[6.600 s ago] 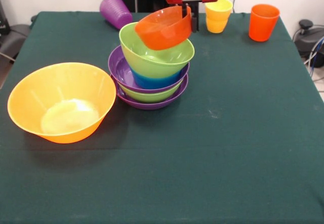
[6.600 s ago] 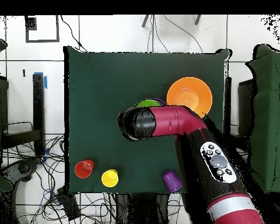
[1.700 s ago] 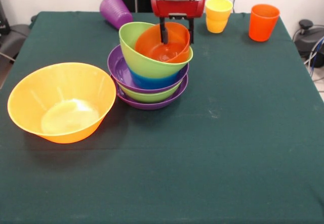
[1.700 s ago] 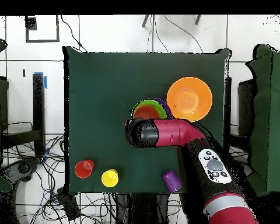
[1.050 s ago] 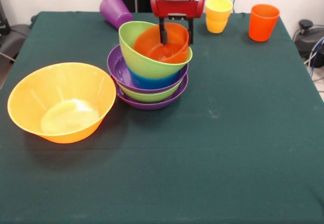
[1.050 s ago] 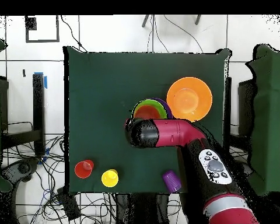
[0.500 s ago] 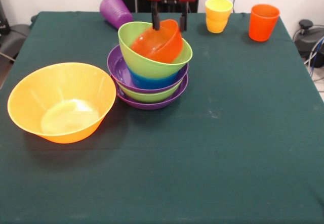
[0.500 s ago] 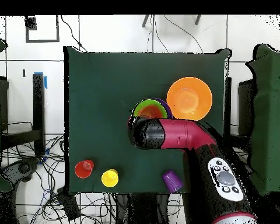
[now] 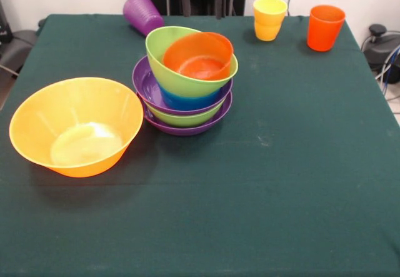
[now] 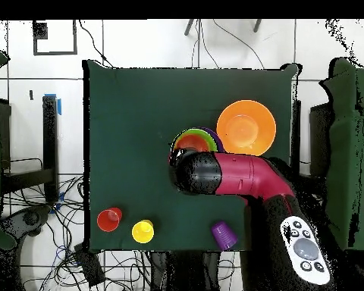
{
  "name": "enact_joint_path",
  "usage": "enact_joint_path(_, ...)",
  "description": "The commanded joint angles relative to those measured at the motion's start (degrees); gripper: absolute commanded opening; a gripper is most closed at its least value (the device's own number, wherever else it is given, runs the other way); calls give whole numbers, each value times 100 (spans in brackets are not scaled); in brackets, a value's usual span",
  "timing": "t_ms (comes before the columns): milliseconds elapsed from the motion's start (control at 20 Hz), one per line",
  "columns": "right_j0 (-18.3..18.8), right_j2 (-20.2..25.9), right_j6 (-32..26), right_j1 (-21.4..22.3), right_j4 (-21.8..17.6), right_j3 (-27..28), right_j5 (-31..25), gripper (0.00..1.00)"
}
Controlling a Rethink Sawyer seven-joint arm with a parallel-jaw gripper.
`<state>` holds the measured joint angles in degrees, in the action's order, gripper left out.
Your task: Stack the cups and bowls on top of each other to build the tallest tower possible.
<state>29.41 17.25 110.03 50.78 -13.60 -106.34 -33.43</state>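
At the front view's top edge the end effector [image 9: 200,3] was cut off. Overhead, the arm [image 10: 230,174] hid most of the tower [image 10: 196,140].

Dark green counter [image 9: 300,164]. Tower [image 9: 186,83]: purple, green, blue rims, red-orange bowl [image 9: 199,57] topmost. Yellow-orange bowl [image 9: 76,125]. Ribbed purple cup [image 9: 142,13], yellow-orange cup [image 9: 269,18], orange-red cup [image 9: 325,27].

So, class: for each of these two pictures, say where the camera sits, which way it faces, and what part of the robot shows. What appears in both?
Front view: across the table from the robot, facing it over the tower; only the end effector shows at the top edge.
Overhead view: above the table, looking straight down, robot's base at the bottom; the red arm covers part of the tower.
Shared: the big yellow-orange bowl, purple cup, and orange-red cup.
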Motion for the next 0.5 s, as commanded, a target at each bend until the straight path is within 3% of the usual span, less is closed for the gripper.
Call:
enact_joint_path(50,5,320,-75,-92,106,-324,-450,100)
enact_joint_path(500,-63,302,67,-244,58,-375,-164,100)
